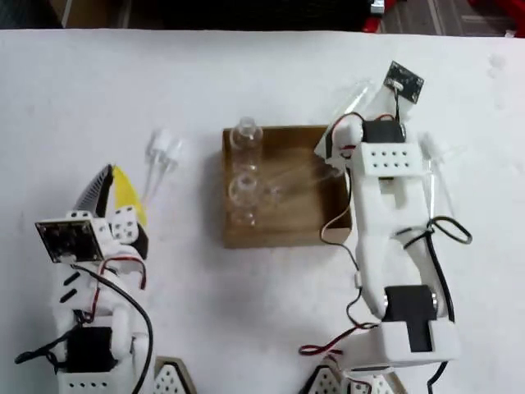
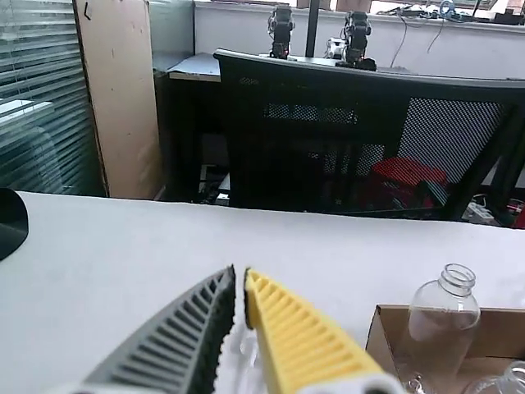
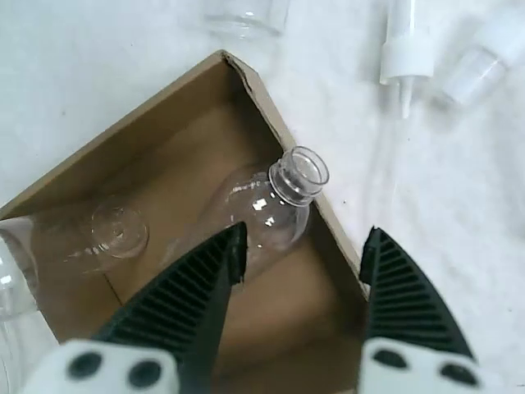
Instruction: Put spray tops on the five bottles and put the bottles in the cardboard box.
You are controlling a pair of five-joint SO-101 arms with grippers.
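Over cardboard box (image 3: 254, 90), right end effector (image 3: 305, 245) agape

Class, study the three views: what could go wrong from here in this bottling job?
The bottles in the cardboard box are uncapped; they risk being packed without spray tops.
The tilted bottle under the open right gripper leans on the box wall and could slip when the jaws close.

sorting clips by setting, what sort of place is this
Probably an office or lab workroom: a black mesh office chair behind the white table, slatted blinds, and a far desk carrying small robot arms.
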